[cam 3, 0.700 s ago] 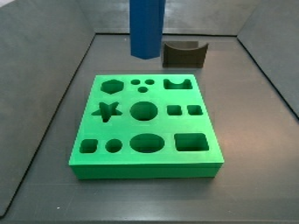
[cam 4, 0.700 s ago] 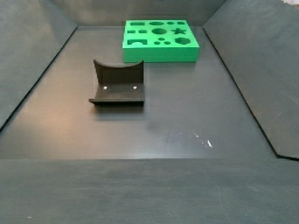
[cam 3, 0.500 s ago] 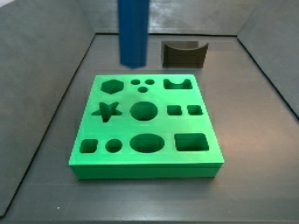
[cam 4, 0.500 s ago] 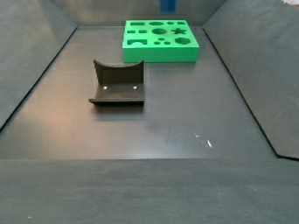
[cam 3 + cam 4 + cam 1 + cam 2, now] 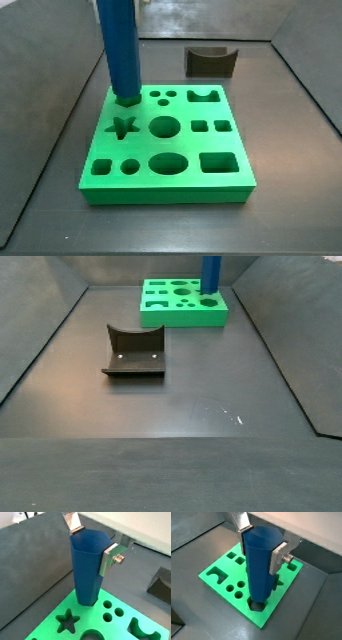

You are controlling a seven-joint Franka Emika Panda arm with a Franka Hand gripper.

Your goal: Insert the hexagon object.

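Note:
The hexagon object (image 5: 118, 50) is a long blue bar, upright, also seen in the other side view (image 5: 211, 274). Its lower end is still just above the hexagon hole at a back corner of the green board (image 5: 201, 175), not in it. In both wrist views my gripper (image 5: 90, 542) (image 5: 259, 542) is shut on the bar's upper part (image 5: 87, 572) (image 5: 261, 572), one silver finger (image 5: 110, 557) on each side. The gripper itself is above the other side view; parts of its fingers show at the top of the one side view. The board also shows in the wrist views (image 5: 50, 624) (image 5: 208, 578) and the other side view (image 5: 167, 318).
A dark brown block with a curved notch (image 5: 211, 62) stands behind the board and apart from it (image 5: 134, 351); it also shows in a wrist view (image 5: 160, 587). Grey walls enclose the dark floor (image 5: 174, 406). The board has several other shaped holes.
The blue bar has moved sideways over the board and come down; its lower end now hangs near the hexagon hole instead of behind the board.

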